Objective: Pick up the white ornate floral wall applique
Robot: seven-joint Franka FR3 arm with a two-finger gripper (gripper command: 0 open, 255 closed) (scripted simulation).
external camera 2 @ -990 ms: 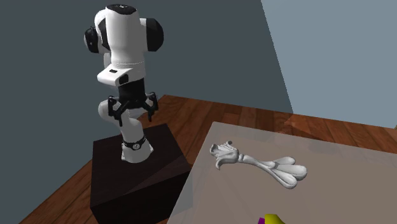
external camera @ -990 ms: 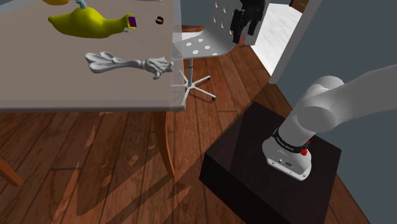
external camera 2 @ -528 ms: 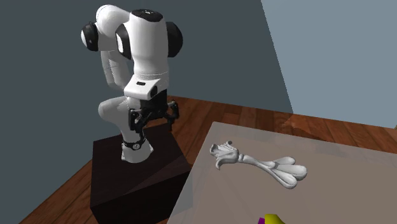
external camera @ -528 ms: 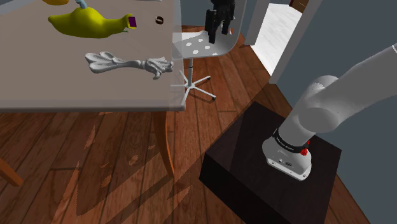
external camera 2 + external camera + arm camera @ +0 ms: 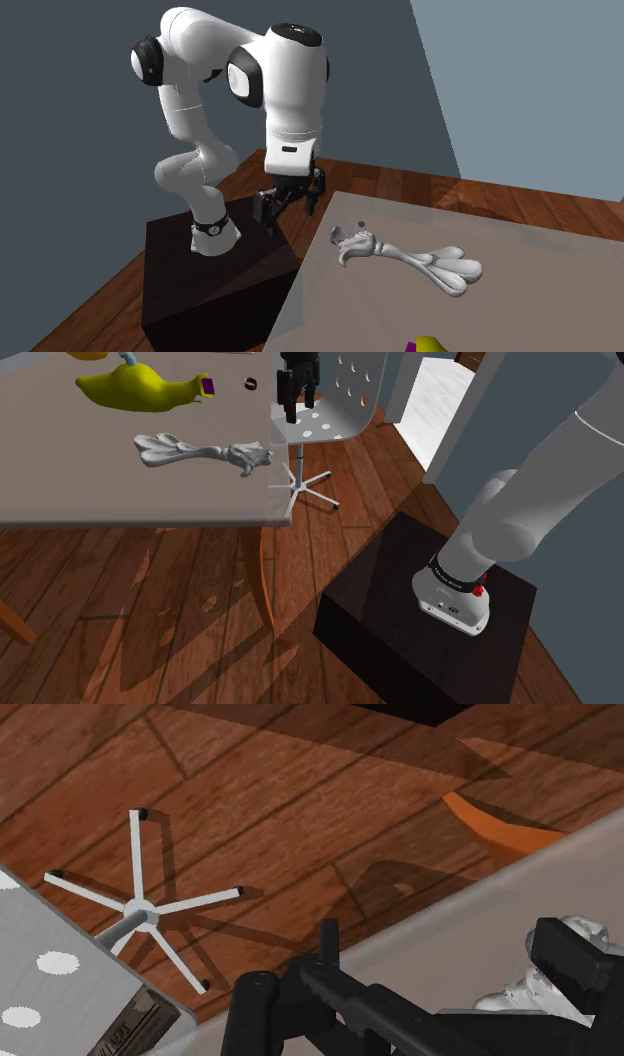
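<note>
The white ornate applique (image 5: 205,453) lies flat on the grey table (image 5: 120,492), a scrolled floral end toward the table's near corner and rounded lobes at the other end (image 5: 405,258). My black gripper (image 5: 297,390) hangs open just off the table's edge, short of the applique's scrolled end (image 5: 290,203). In the wrist view the fingers stand wide apart with nothing between them, my gripper (image 5: 410,966) over the table's rim, and the applique's scrolled end (image 5: 515,996) shows by the right finger (image 5: 570,959).
A yellow curved object (image 5: 140,387) with a purple tip and a small dark ring (image 5: 250,382) lie farther back on the table. A white perforated swivel chair (image 5: 330,417) stands beside the table corner, its star base (image 5: 140,912) on the wood floor. The dark stand (image 5: 400,622) is near.
The arm has swung from over the stand toward the table. The gripper has moved to the shoulder view's left and come down beside the table's edge, still open.
</note>
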